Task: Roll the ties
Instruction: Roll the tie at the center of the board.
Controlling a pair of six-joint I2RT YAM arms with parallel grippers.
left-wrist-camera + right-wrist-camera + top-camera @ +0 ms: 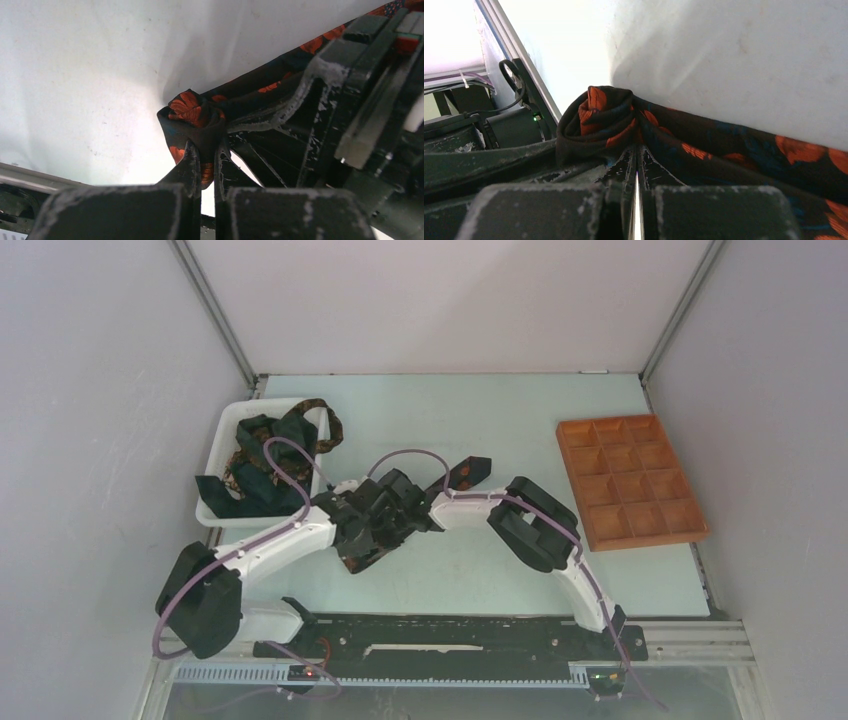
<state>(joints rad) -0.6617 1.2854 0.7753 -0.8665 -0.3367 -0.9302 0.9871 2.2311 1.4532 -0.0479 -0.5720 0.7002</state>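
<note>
A dark tie with orange-red flowers lies on the table; its wide end point(466, 472) shows beyond the arms. The narrow end is wound into a small roll point(192, 111), seen from the other side in the right wrist view point(596, 116). My left gripper point(205, 152) is shut on the roll's lower edge, with fabric pinched between the fingers. My right gripper point(636, 150) is shut on the tie at the foot of the roll, and the flat length point(774, 160) runs off to the right. From above, both grippers point(372, 530) point(405, 502) meet mid-table and hide the roll.
A white bin point(224, 426) at the left holds several more tangled ties point(262, 462). An orange-brown compartment tray point(630, 480) sits at the right. The right gripper's body point(350, 100) fills the right of the left wrist view. White walls enclose the table.
</note>
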